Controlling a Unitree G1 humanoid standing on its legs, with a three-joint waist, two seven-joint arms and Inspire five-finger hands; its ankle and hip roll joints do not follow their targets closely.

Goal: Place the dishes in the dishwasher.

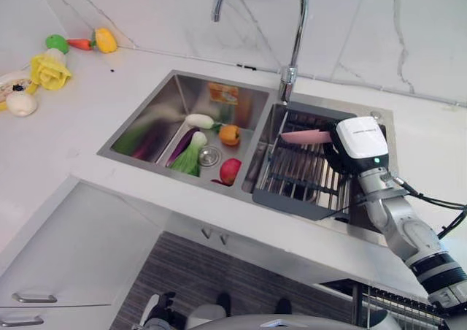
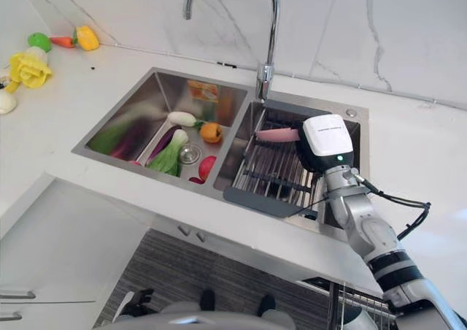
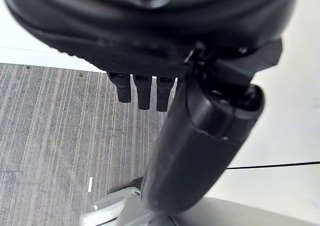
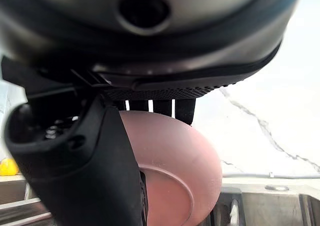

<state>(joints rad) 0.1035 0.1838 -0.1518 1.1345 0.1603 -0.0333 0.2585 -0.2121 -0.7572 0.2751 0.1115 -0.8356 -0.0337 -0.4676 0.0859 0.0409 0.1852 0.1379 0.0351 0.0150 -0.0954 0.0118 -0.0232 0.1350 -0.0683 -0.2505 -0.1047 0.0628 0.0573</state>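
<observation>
Over the sink's rack [image 1: 295,191], right robot hand [image 4: 90,171] pinches pink plate [image 4: 180,171].

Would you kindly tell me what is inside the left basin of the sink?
The left basin holds toy vegetables around the drain: a white radish, an orange pepper, a leafy green and a red fruit. Anything beneath them is hidden.
</observation>
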